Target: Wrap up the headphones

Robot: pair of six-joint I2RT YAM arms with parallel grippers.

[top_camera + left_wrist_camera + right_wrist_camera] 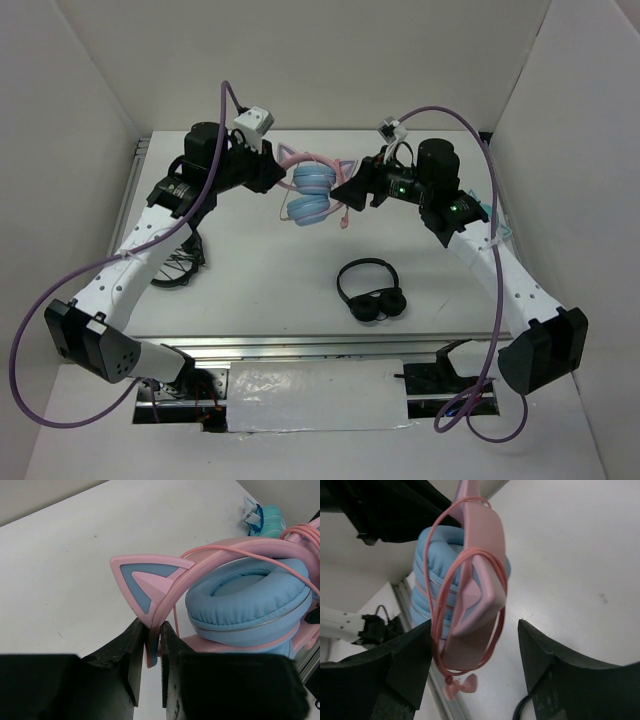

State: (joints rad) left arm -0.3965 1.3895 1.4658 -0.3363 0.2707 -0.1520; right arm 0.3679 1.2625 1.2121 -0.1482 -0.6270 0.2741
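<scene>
While the left tool (152,647) pinches the headphones (310,192) by the band, the right tool (475,650) gapes beside them; black headphones (372,293) lie well apart on the counter (260,270).

overhead from behind, close wrists, headphones (312,181) in left grip only

Looks smooth matt pink plastic on the headphones (235,600), soft blue leatherette on their cups, faintly scuffed matt white on the table (75,565).
</scene>
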